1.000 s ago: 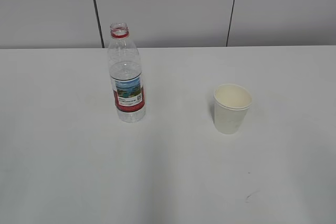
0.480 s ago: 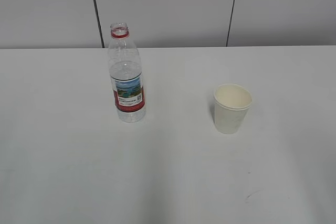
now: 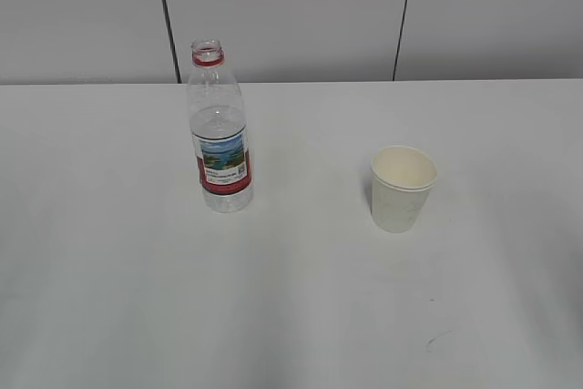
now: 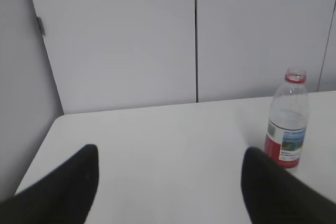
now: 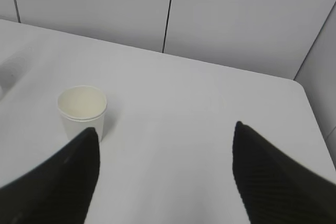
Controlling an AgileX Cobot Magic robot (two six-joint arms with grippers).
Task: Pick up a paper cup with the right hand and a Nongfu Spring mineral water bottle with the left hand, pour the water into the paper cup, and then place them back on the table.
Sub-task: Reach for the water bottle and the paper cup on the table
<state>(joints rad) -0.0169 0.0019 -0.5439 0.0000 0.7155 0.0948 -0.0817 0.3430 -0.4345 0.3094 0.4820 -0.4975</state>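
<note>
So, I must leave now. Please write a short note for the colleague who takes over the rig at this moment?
Left gripper: open, empty, above the table; the bottle is ahead of it, to its right.
Right gripper: open, empty; the paper cup is ahead, close to its left finger.
Bottle: upright on the table, no cap, partly filled with water.
Cup: upright to the right of the bottle, apart from it, looks empty.
Done: nothing grasped.
Left: grasp cup with right, bottle with left, pour, set both back.
</note>
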